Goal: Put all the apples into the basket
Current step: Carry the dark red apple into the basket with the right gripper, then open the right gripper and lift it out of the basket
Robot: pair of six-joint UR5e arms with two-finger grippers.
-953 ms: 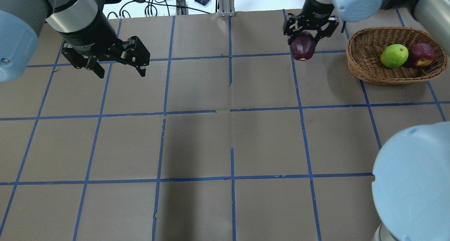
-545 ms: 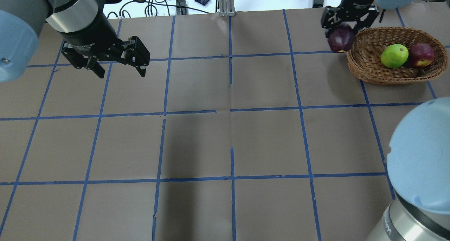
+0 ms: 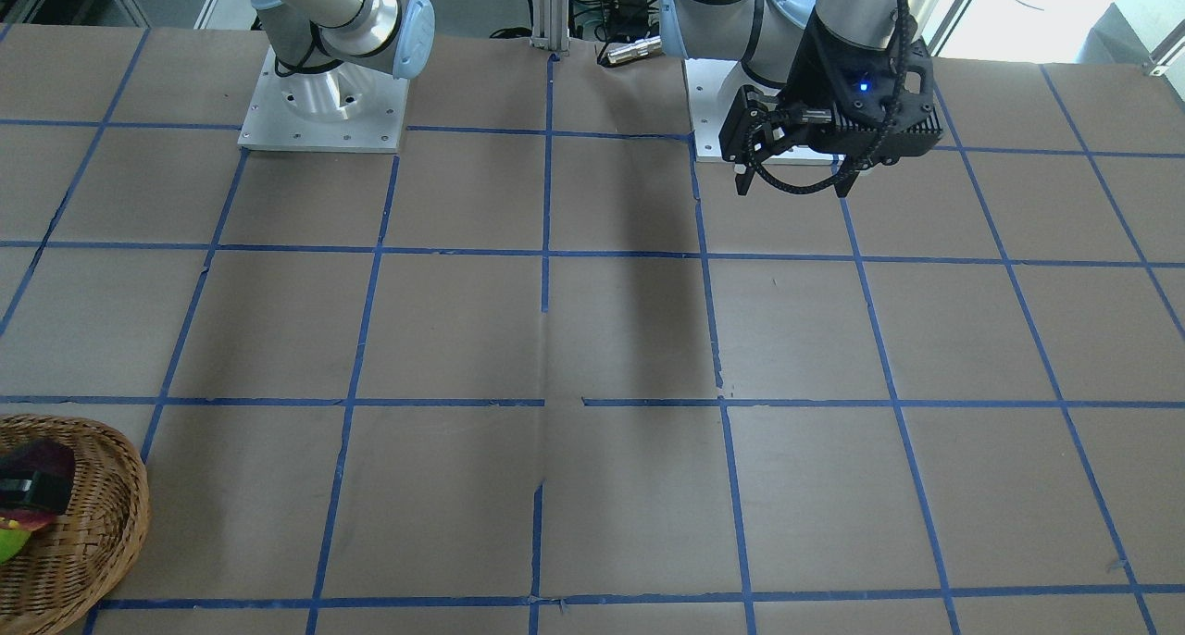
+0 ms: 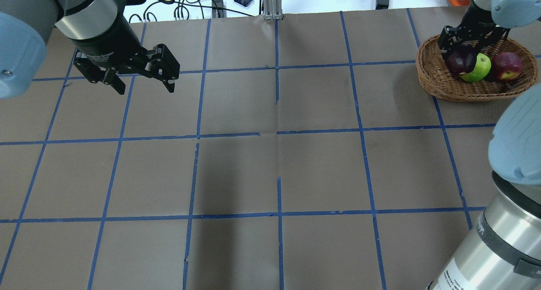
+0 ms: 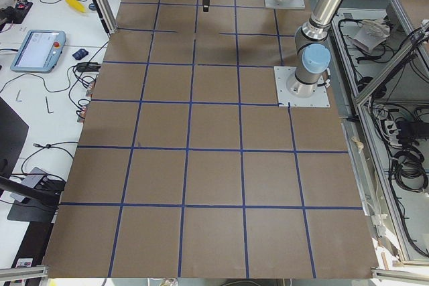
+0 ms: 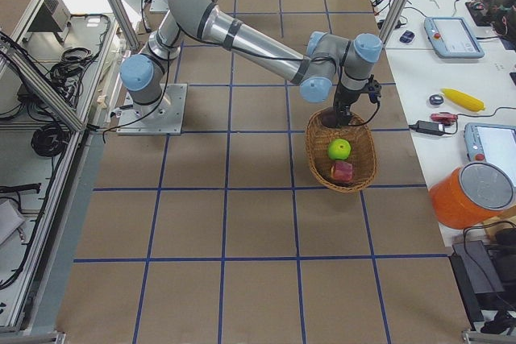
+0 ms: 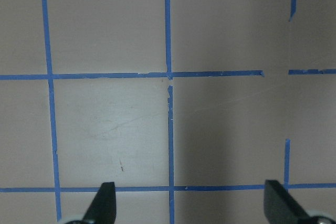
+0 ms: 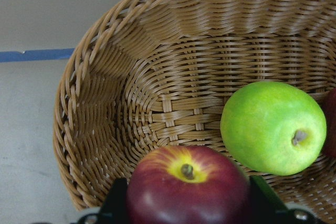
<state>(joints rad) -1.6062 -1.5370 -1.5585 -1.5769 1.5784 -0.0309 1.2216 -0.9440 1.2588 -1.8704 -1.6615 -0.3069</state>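
Note:
The wicker basket (image 4: 427, 76) stands at the far right of the table. The lime green apple (image 4: 481, 70) and the red apple (image 4: 506, 65) lie in it. My right gripper (image 4: 463, 55) is shut on the dark maroon apple (image 4: 460, 59) and holds it above the basket's left part, beside the green apple. In the right wrist view the maroon apple (image 8: 186, 192) sits between the fingers, over the basket's inside, with the green apple (image 8: 273, 127) to its right. My left gripper (image 4: 146, 85) is open and empty above the far left of the table.
The brown table cover has a grid of blue tape. Cables and small items (image 4: 198, 2) lie beyond the far edge. My right arm's elbow (image 4: 515, 154) hangs over the near right corner. The left wrist view shows only bare cover (image 7: 168, 103).
My right gripper has carried the maroon apple to the right, from over the table to over the basket. The left arm has not moved.

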